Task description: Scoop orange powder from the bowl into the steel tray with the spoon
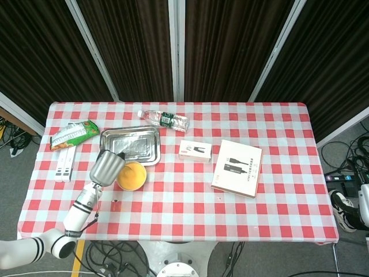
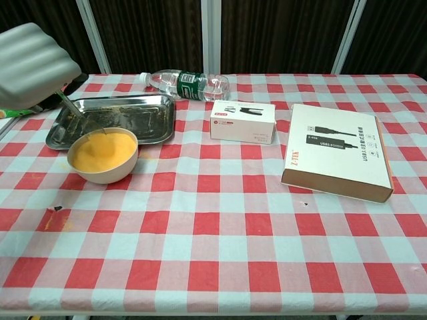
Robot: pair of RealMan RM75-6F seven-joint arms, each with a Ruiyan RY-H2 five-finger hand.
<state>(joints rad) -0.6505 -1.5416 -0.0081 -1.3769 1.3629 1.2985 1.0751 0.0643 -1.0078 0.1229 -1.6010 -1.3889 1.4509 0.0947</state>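
- Here the left hand (image 2: 30,63) holds the thin spoon (image 2: 72,111), fingers curled round its handle.
- The bowl (image 2: 103,158), heaped with smooth orange powder (image 2: 103,150), sits left of the table's (image 2: 220,233) middle.
- The dull, scuffed steel tray (image 2: 133,113) touches the bowl's far side.

The large flat white cardboard box with a brown edge (image 2: 337,151) carries the clearest print: "Z-TEK" in small letters at its corner nearest the small box, and "USB" opening a vertical line of type along its far right side, the rest of that line too small to read. Just left of it, the small white carton with a red stripe (image 2: 242,122) bears a red logo and fine print, both illegible. Behind that carton, the clear plastic bottle's green label (image 2: 190,81) shows white characters that cannot be made out.
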